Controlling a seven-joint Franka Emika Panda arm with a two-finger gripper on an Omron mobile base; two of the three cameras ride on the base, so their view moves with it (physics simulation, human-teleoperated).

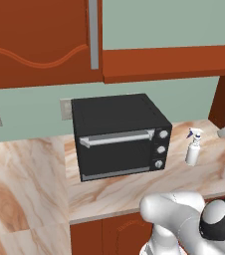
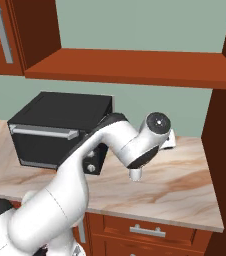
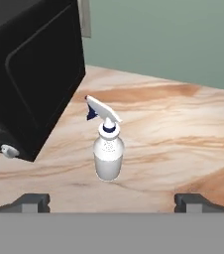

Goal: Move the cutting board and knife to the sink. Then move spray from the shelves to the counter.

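Observation:
The spray (image 3: 108,151), a small white bottle with a pale trigger nozzle, stands upright on the beige marble counter (image 3: 183,134), just right of the black oven. It also appears as the spray (image 1: 193,148) in the left base view. My gripper (image 3: 115,201) is open and holds nothing. Its fingertips (image 3: 32,201) stand wide apart, a short way back from the bottle. The reddish-brown shelves (image 1: 169,62) run bare above the counter (image 1: 114,191). The cutting board, knife and sink are out of view.
A black toaster oven (image 1: 117,137) sits against the back wall, close to the bottle's left. A tall wooden cabinet side (image 2: 225,150) closes the counter on the right. Drawers (image 2: 147,230) lie under the counter edge. My arm's wrist (image 2: 156,122) hangs over the counter.

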